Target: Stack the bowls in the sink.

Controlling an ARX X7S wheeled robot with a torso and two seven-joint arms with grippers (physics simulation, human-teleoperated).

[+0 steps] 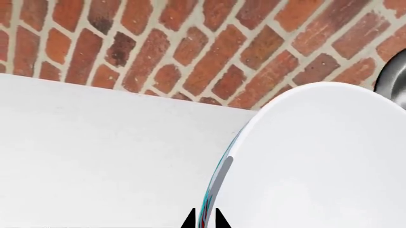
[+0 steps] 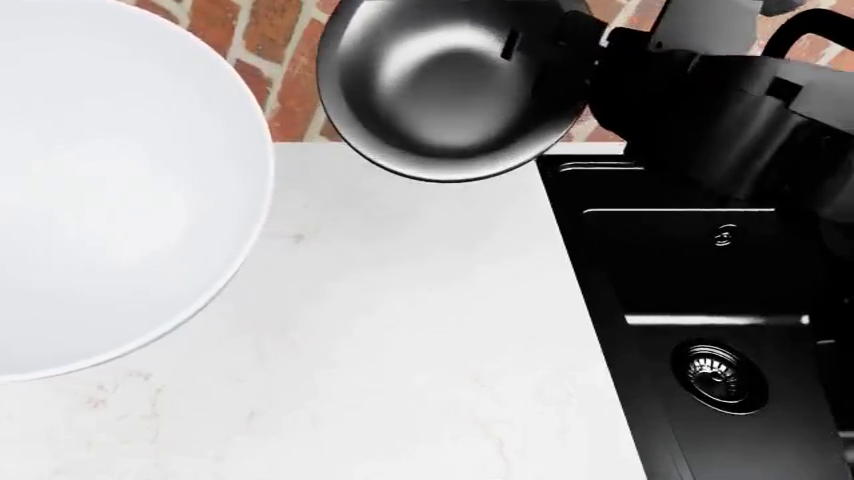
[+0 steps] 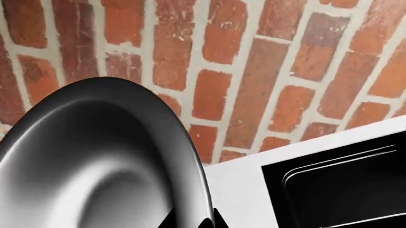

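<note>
The large white bowl (image 2: 107, 190) fills the left of the head view, lifted above the counter. In the left wrist view its teal-patterned rim sits between the tips of my left gripper (image 1: 204, 220), which is shut on this bowl (image 1: 317, 156). The glossy black bowl (image 2: 447, 85) hangs tilted at the top centre, above the counter just left of the sink's back corner. My right gripper (image 3: 203, 221) is shut on its rim, and the bowl (image 3: 95, 161) spreads out beyond the fingers. The matte-black sink (image 2: 641, 260) lies at the right with its metal drain (image 2: 722, 374).
A white marble counter (image 2: 400, 330) runs between the bowls and the sink. A red brick wall (image 2: 274, 50) closes the back. My black right arm (image 2: 727, 110) hangs over the sink's far end. The sink's corner (image 3: 343, 185) shows in the right wrist view.
</note>
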